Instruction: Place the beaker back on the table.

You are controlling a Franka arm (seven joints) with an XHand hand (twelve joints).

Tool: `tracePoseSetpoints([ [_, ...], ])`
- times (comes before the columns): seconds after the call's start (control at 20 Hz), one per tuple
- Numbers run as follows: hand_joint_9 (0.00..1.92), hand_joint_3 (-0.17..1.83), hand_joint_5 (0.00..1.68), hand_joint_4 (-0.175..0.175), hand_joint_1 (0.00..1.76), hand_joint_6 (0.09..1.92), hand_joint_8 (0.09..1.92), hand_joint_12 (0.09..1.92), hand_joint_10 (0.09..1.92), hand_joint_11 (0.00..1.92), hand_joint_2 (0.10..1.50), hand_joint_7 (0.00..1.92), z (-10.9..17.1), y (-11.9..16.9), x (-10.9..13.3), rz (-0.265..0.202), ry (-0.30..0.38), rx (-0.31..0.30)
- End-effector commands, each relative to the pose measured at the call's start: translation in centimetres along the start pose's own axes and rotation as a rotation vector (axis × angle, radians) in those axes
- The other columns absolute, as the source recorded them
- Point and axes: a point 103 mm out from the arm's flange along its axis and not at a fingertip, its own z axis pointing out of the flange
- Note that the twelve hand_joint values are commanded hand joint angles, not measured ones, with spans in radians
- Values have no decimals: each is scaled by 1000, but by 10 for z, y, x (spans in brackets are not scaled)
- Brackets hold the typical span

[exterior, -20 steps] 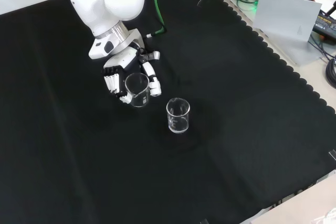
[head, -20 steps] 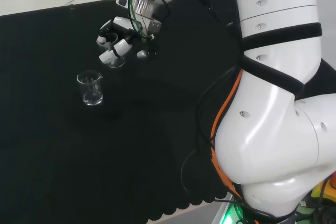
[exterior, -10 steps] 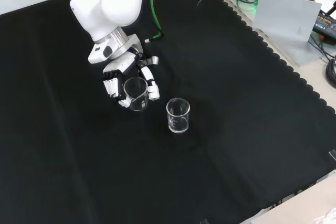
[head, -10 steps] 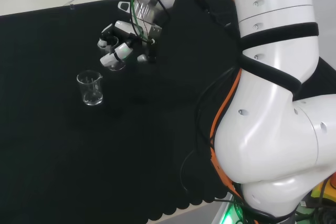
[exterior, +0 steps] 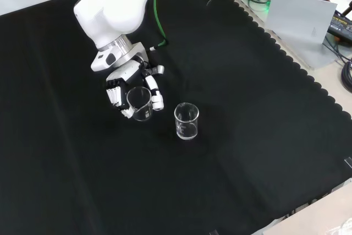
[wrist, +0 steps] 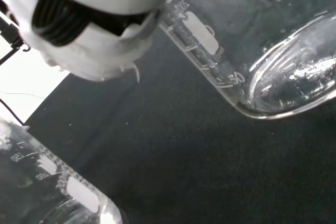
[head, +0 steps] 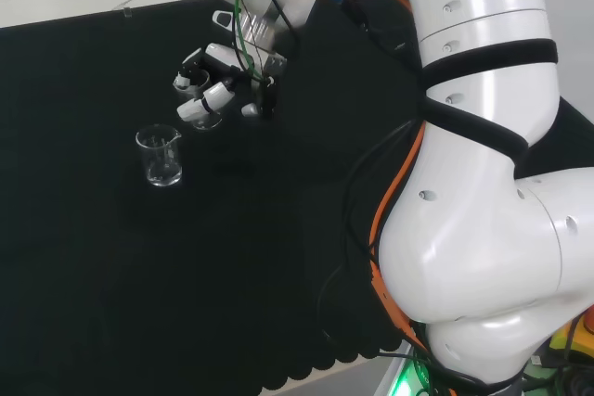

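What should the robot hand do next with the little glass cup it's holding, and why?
Probably lower it a little more, straight down. The hand has its fingers curled round the beaker, which looks to hang above the black cloth. The second beaker stands apart, so the spot below looks free.

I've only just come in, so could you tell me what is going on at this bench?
The white robot arm's hand has its fingers curled round a clear glass beaker and holds it over the black cloth. A second clear beaker stands upright on the cloth, to the right of the held one in the front view and apart from it. Whether the held beaker's base touches the cloth yet is hard to tell.
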Motion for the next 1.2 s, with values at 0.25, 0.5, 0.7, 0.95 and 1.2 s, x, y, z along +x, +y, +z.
tracePoseSetpoints([
  [0.25, 1577, 693, 1279, -175, 1319, 643, 598, 710, 516, 1272, 618, 1347, 7, 4, -8, 5, 10, -12],
  [0.5, 1579, 692, 1282, -175, 1319, 637, 592, 707, 509, 1269, 618, 1349, 15, 5, -7, 6, 8, -6],
  [0.7, 1580, 691, 1283, -175, 1319, 635, 589, 706, 505, 1266, 618, 1351, 16, 4, -9, 10, 11, 3],
  [0.95, 1577, 690, 1284, -175, 1319, 633, 587, 703, 500, 1259, 618, 1352, 21, 0, -13, 19, 9, 4],
  [1.2, 1563, 673, 1274, -175, 1317, 645, 595, 702, 493, 1250, 631, 1343, 21, -4, -14, 14, -6, 3],
])
